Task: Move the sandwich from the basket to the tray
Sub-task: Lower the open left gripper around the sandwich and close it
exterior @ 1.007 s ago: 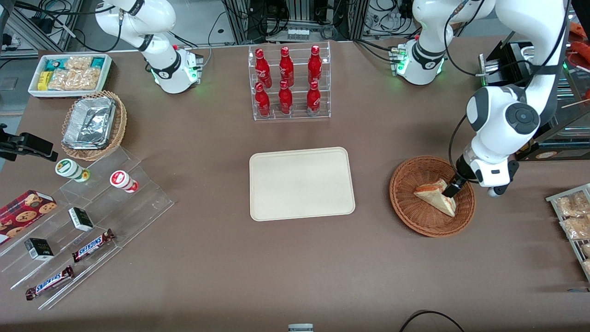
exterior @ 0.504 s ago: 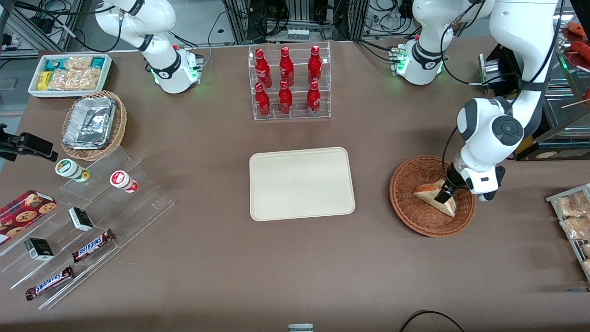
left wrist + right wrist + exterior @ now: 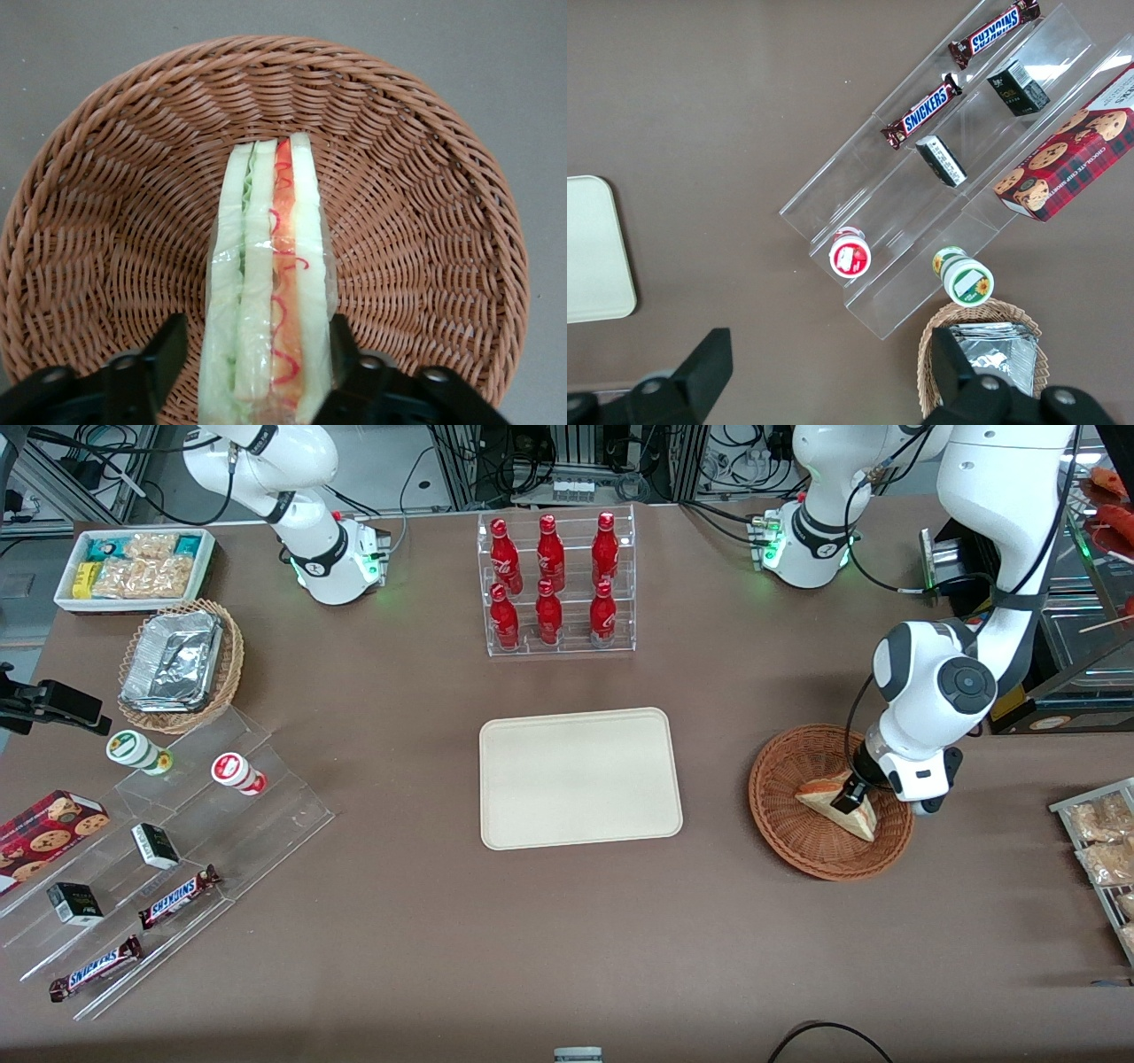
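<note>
Down in the round brown basket (image 3: pixel 831 803) lies the sandwich (image 3: pixel 834 808), a pale wedge in clear wrap, standing on edge so that its green and red-orange layers (image 3: pixel 282 292) face up at the wrist camera. Over it the gripper (image 3: pixel 849 800) has its two black fingers (image 3: pixel 166 350) set one on each side of the wedge, open about as wide as the sandwich is thick; the finger on the red side sits against the wrap, while the other is just beside it, and whether the sandwich is already pinched cannot be told. It rests on the woven floor (image 3: pixel 133 239) of the basket, about in the middle of the bowl. Well apart from the basket, toward the middle of the table (image 3: pixel 567 957), sits the cream tray (image 3: pixel 580 778) with nothing on it. Farther from the front camera than the tray stands a clear rack of red bottles (image 3: pixel 554 580).
</note>
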Controlling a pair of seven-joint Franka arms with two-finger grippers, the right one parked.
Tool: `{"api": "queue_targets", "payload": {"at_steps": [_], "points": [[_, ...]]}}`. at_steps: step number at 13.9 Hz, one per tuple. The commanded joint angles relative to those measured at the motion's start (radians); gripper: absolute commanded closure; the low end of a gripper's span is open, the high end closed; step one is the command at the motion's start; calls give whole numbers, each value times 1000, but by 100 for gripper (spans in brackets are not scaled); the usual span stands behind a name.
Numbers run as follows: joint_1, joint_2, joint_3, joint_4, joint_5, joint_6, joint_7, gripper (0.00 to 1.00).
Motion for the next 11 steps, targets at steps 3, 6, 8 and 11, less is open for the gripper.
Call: {"api": "queue_targets", "payload": {"at_steps": [3, 6, 8, 11], "points": [[-2, -48, -20, 22, 13, -48, 6, 100], [-2, -87, -20, 144, 11, -279, 66, 100], [-2, -79, -55, 288, 10, -451, 61, 100], [-13, -3, -160, 462, 11, -568, 55, 100]]}}
